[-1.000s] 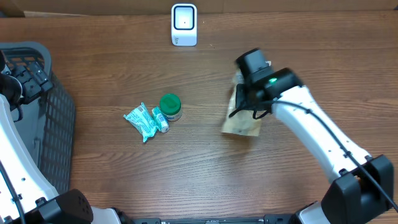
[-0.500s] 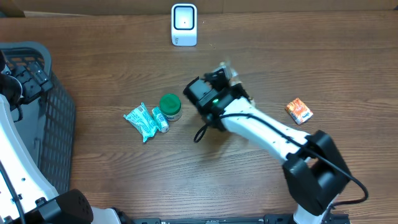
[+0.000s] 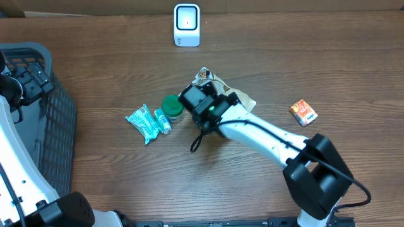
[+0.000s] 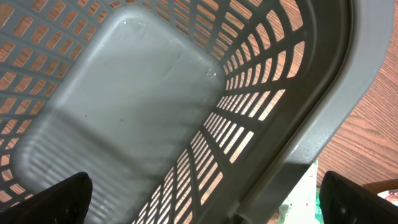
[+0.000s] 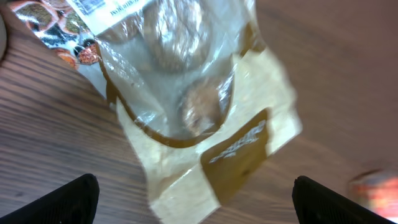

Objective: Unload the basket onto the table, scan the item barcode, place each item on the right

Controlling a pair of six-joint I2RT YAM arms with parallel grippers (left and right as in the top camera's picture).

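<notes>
Though cut off at overhead's edge, seen from inside via left wrist cam: basket (image 4: 124, 112), w/ left gripper (image 4: 208, 199) spread wide above. Snack pouch (image 5: 186, 81) flat mid-desk (image 5: 50, 143), just under right gripper (image 5: 205, 199), splayed, released. Vs 1 s ago: clamped, further right; now nr green-lid jar (image 3: 172, 107).

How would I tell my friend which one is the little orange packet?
Look at the wooden table and find the white robot arm stretching across its middle. Beyond it, towards the table's right edge, the little orange packet lies alone. Nothing else is orange: the packets by the green-lidded jar are teal.
</notes>
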